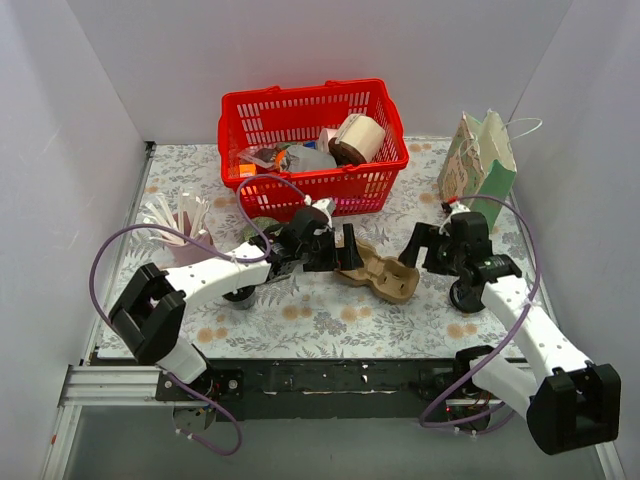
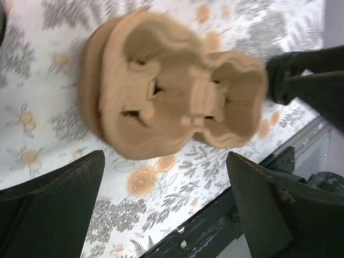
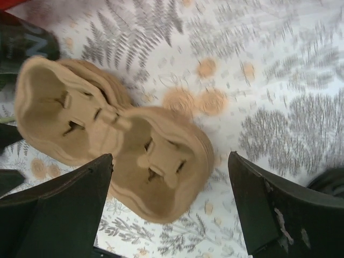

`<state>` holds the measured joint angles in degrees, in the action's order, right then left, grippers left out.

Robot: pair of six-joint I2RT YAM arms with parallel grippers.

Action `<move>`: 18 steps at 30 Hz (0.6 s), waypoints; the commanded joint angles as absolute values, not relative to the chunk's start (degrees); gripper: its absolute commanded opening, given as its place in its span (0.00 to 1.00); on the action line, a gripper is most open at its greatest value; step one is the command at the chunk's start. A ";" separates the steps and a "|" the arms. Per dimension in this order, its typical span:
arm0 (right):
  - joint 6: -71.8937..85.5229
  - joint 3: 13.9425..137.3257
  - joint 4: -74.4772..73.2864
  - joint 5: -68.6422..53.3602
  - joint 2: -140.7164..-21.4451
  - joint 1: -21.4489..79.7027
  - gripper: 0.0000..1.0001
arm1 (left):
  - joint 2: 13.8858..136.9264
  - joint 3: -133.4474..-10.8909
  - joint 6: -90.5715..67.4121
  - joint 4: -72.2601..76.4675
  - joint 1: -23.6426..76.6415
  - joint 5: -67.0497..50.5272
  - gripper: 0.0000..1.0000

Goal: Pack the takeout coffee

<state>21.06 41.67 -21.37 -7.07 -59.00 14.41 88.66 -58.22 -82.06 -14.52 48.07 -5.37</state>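
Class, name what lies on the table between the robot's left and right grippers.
The brown cup carrier lies there, empty, seen most clearly in the top view.

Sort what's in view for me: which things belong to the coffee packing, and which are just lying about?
Job: carrier, mid-table; black-lidded cups, left and right of it; bag, far right.
Lying about: clutter in the basket; white strips, left.

Two white arms with black joints, black jaws and looping purple cables.
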 commanded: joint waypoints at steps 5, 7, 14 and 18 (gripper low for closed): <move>36.21 32.53 -27.17 -9.62 -52.65 10.20 0.95 | 83.84 -61.87 -53.56 -5.72 49.65 -23.79 0.98; 38.14 29.54 -21.40 -14.22 -51.42 7.75 0.95 | 85.60 -62.40 -46.62 -3.35 50.53 -29.85 0.98; 35.25 28.39 -18.55 -25.04 -51.86 1.32 0.94 | 93.60 -69.87 -46.58 -8.61 51.59 -26.81 0.98; 31.38 29.79 -21.00 -24.35 -51.24 1.14 0.94 | 91.06 -67.60 -48.69 -10.19 51.59 -21.64 0.98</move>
